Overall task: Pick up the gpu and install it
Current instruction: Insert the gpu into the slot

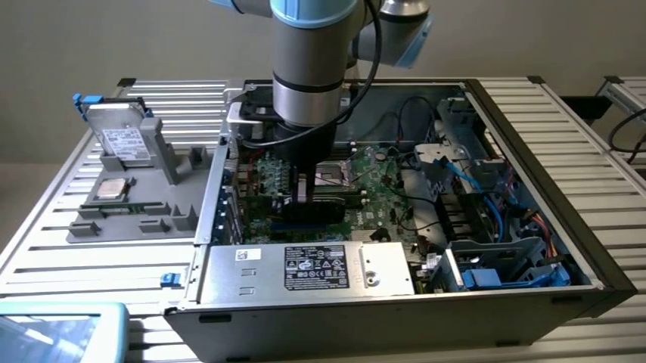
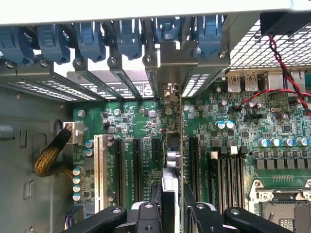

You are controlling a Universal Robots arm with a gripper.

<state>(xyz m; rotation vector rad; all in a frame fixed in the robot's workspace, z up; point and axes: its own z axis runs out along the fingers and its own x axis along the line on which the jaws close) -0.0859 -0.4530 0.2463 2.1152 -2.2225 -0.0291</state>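
Observation:
The gpu (image 1: 315, 212) stands on edge inside the open computer case (image 1: 525, 98), low over the green motherboard (image 1: 379, 178). My gripper (image 1: 301, 195) reaches straight down from the arm and is shut on the card's upper edge. In the wrist view the gpu (image 2: 174, 145) shows edge-on as a thin strip running from my fingers (image 2: 156, 200) toward the rear of the case. Its silver end bracket (image 2: 171, 73) sits in line with an opening among the rear slot covers. The card lies along one of the black expansion slots (image 2: 137, 167); whether it is fully seated I cannot tell.
A grey fixture (image 1: 131, 219) at the exterior view's left holds a silver hard drive (image 1: 125, 141) and a square processor chip (image 1: 111, 189). The power supply (image 1: 302, 268) is along the near side of the case in that view. Blue slot latches (image 2: 129, 36), a yellow braided cable (image 2: 51, 155) and red wires (image 2: 284, 73) show in the wrist view.

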